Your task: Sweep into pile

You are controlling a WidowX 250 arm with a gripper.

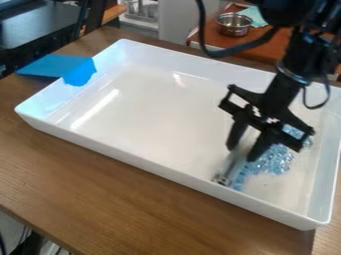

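Wooden table (126, 199), white tray (153, 159), metal bowl (234, 25) on red-brown surface (264, 39) behind

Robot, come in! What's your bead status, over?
Pincer holding silvery tool. Blue beads loosely bunched beside it. Blue tape on white tray, well clear.
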